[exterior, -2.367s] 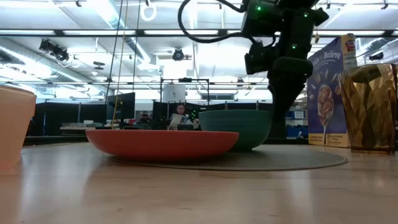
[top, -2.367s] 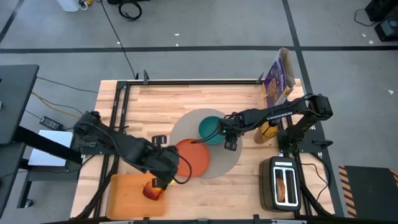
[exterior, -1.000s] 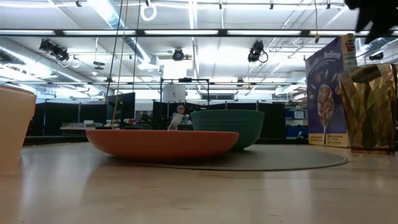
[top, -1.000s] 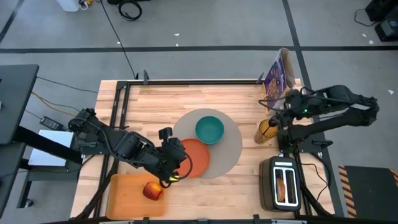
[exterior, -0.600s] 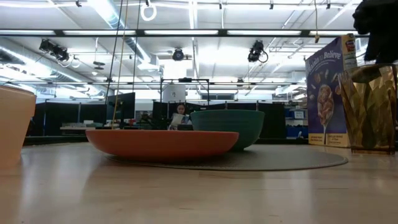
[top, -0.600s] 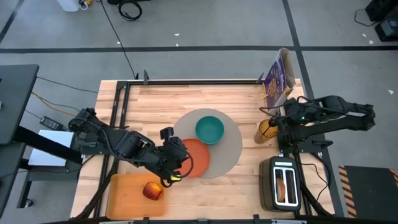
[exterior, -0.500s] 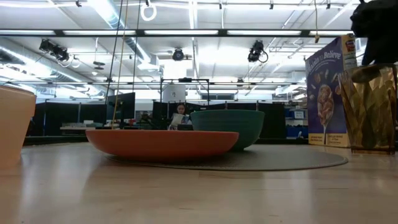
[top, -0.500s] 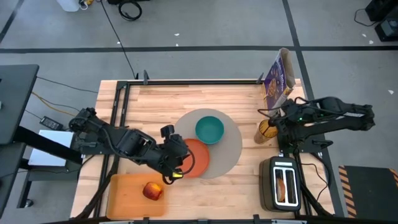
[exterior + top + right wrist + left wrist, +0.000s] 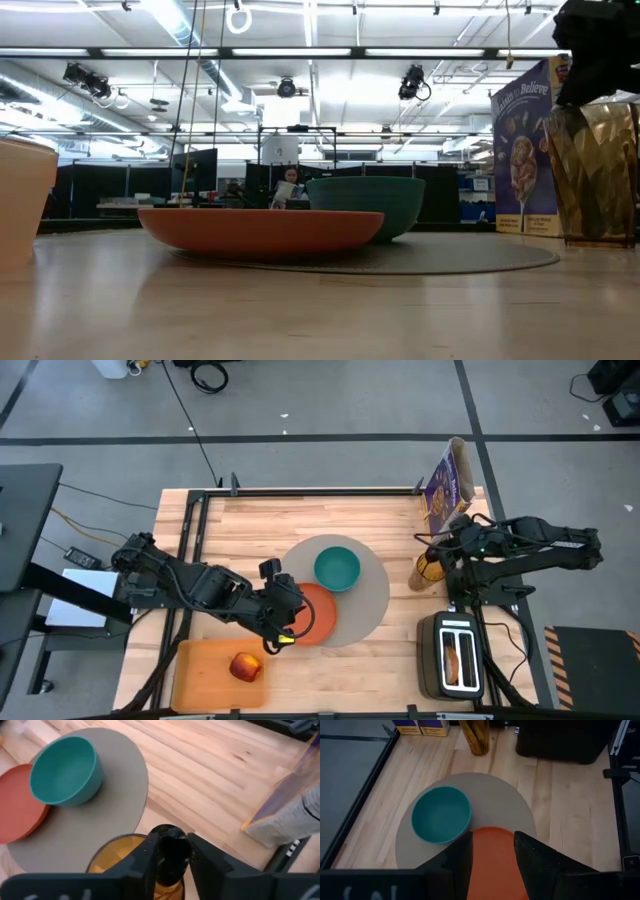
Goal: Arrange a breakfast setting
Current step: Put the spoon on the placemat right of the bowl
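A teal bowl (image 9: pixel 337 568) and an orange plate (image 9: pixel 320 622) rest on the round grey placemat (image 9: pixel 372 592); the plate overhangs the mat's near left edge. My left gripper (image 9: pixel 296 618) hovers open over the plate's left part, and the plate (image 9: pixel 492 845) shows between its fingers. A red apple (image 9: pixel 243 666) lies on the orange cutting board (image 9: pixel 205 670). My right gripper (image 9: pixel 437 557) is at the mouth of the amber-yellow cup (image 9: pixel 430 572), closing on a dark thing (image 9: pixel 170 845) that stands in the cup. What that thing is I cannot tell. My right gripper has the dark thing's rounded top end (image 9: pixel 170 840) between its two fingers, one on each side. The fingers come from above, slanting down. The thing stands in the cup (image 9: pixel 112 857), and the cup and the fingers hide its lower part.
A cereal box (image 9: pixel 450 485) stands at the far right, just behind the cup. A black-and-silver toaster (image 9: pixel 455 655) with a bagel half in its slot sits at the near right. Bare wood lies along the far and left sides.
My right gripper has come down and toward the table's near edge, from beside the cereal box onto the cup's mouth. In the low view its dark bulk has sunk from the top corner to just above the cup's rim.
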Robot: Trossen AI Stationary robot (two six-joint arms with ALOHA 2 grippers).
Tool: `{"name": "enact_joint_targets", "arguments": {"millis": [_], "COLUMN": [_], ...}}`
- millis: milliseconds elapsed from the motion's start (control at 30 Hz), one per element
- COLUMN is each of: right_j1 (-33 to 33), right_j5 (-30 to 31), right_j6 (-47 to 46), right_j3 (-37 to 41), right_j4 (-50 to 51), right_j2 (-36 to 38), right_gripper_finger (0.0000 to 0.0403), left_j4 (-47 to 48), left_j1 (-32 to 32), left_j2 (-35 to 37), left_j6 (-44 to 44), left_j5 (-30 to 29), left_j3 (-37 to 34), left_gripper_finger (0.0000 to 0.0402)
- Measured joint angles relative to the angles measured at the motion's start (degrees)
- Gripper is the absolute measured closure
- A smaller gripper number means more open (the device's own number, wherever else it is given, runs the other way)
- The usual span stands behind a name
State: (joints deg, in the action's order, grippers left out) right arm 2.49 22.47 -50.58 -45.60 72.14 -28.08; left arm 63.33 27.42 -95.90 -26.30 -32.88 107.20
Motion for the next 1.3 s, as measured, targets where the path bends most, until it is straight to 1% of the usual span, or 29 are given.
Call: {"name": "enact_joint_targets", "arguments": {"millis": [200,333,467,633,933,1167,1300], "right_j1": [0.0,0.0,0.0,0.0,0.0,0.0,0.0], "right_j5": [0.2,-1.4,-4.0,-4.5,-5.4,-5.9,-6.1], "right_j6": [1.1,1.2,3.3,4.3,8.4,8.8,9.4], "right_j3": [0.0,0.0,0.0,0.0,0.0,0.0,-0.1], "right_j4": [-1.0,-1.7,-3.6,-4.1,-5.3,-5.7,-6.2], "right_j2": [0.0,0.0,0.0,0.2,1.1,1.2,1.2], "right_gripper_finger": [0.0332,0.0341,0.0343,0.0349,0.0391,0.0386,0.0391], "left_j4": [0.0,0.0,0.0,0.0,0.0,0.0,0.0], "left_j1": [0.0,0.0,0.0,0.0,-0.1,-0.6,-1.0], "left_j2": [0.0,0.0,0.0,0.0,0.0,0.0,0.0], "left_j6": [0.0,0.1,0.1,0.1,0.1,0.5,0.6], "left_j5": [0.0,-0.1,-0.5,-0.9,-0.9,-0.9,-0.9], "left_j3": [0.0,0.0,0.0,0.0,0.0,0.0,0.0], "left_gripper_finger": [0.0251,0.0251,0.0251,0.0251,0.0251,0.0251,0.0251]}}
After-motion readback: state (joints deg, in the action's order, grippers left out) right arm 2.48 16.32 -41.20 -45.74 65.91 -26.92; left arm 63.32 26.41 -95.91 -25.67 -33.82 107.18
